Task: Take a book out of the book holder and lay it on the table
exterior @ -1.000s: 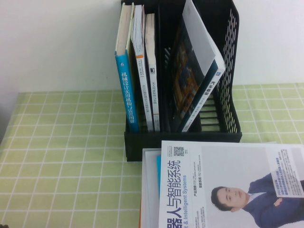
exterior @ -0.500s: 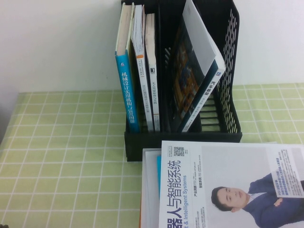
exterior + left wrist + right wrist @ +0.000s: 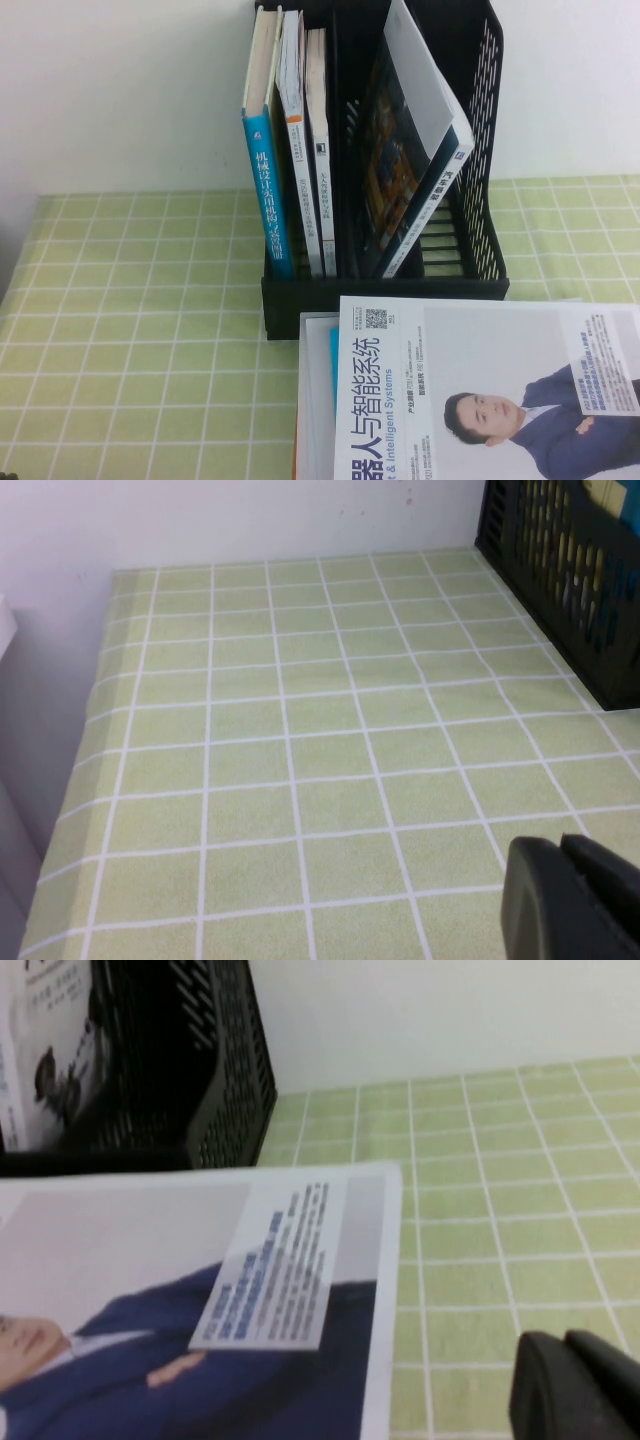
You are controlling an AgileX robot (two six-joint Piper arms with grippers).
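The white-covered book (image 3: 480,390) with the man in a dark blue suit lies flat on the green grid table (image 3: 130,330), just in front of the black book holder (image 3: 385,285); it also shows in the right wrist view (image 3: 200,1290). The holder stands upright at the back with several books in it. My left gripper (image 3: 562,848) is shut and empty above bare cloth, left of the holder (image 3: 560,570). My right gripper (image 3: 565,1345) is shut and empty above the cloth, just right of the book. Neither gripper shows in the high view.
A blue-spined book (image 3: 265,140) and two thin books stand in the holder's left slots; a dark-covered book with an orange picture (image 3: 410,160) leans in the right slot. Another book's edge (image 3: 315,400) peeks from under the white one. A white wall stands behind.
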